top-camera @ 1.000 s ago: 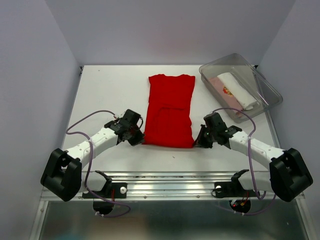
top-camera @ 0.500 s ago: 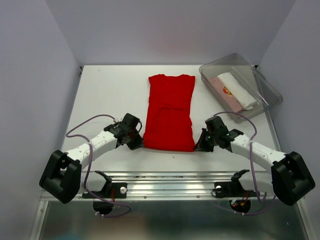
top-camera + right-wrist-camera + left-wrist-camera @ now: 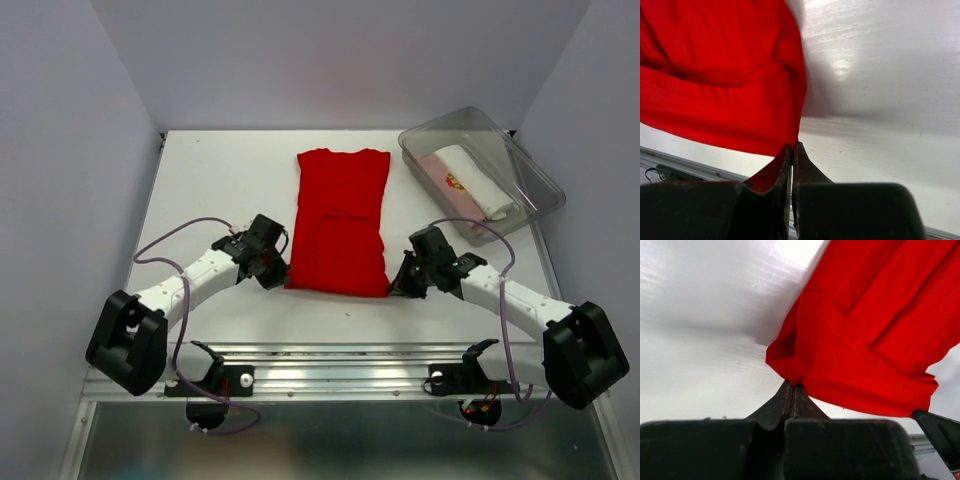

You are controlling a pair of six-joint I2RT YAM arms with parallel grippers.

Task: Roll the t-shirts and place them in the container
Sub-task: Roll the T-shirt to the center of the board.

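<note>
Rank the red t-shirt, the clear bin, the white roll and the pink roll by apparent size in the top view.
1. red t-shirt
2. clear bin, looking only slightly smaller
3. white roll
Unranked: pink roll, partly hidden by the white roll, so its full extent cannot be compared.

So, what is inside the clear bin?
A white roll and, beside it, a pink roll with red print lie in the bin. Anything beneath them is covered.

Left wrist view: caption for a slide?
Left gripper shut on a near corner of the red t-shirt, which lies on the white table.
</note>
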